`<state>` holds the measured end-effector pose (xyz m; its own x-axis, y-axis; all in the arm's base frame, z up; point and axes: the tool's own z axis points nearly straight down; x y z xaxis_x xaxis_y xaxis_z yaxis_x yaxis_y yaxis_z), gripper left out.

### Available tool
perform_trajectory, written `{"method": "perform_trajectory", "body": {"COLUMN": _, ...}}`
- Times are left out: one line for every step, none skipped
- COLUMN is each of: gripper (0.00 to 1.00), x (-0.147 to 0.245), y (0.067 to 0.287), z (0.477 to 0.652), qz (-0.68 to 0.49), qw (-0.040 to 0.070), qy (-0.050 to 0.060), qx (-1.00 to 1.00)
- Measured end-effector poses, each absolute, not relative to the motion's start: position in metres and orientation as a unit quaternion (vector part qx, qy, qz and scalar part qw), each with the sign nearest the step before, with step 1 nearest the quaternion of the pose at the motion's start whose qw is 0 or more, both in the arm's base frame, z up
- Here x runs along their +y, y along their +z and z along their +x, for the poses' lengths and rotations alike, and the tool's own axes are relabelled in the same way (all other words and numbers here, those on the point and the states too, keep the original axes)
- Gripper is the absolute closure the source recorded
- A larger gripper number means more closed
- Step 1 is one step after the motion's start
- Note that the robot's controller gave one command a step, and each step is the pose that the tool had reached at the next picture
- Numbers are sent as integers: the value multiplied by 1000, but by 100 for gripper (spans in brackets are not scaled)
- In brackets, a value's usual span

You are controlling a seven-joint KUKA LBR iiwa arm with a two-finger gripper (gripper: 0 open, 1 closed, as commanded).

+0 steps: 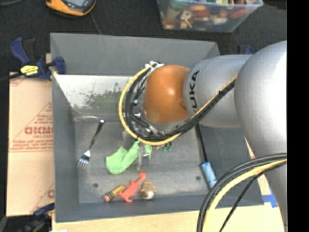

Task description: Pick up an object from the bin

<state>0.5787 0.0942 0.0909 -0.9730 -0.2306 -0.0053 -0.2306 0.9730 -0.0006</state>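
My gripper [143, 152] reaches down from under the arm's orange cover into the middle of the bin. Its tip is at the right end of a light green, soft, crumpled thing [120, 159] lying on the bin floor, and seems to touch it. A small dark green piece [166, 147] lies just right of the gripper. Near the front wall sits a red toy lizard [133, 187], with a small brown and white figure [147, 192] at its right and an orange crayon [113, 195] at its left.
A metal fork [90, 148] lies on the left of the bin floor, tines toward the front. A long black stick with a blue end [208, 172] rests along the right wall. The arm covers the bin's back right.
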Motion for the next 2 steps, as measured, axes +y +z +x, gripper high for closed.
{"method": "perform_trajectory", "body": {"gripper": 0, "x": 86, "y": 71, "z": 585, "qz": -79, "qw": 3, "qy": 1, "qx": 997}}
{"method": "perform_trajectory", "body": {"gripper": 0, "x": 89, "y": 78, "z": 581, "qz": -109, "qw": 2, "qy": 0, "qx": 994}}
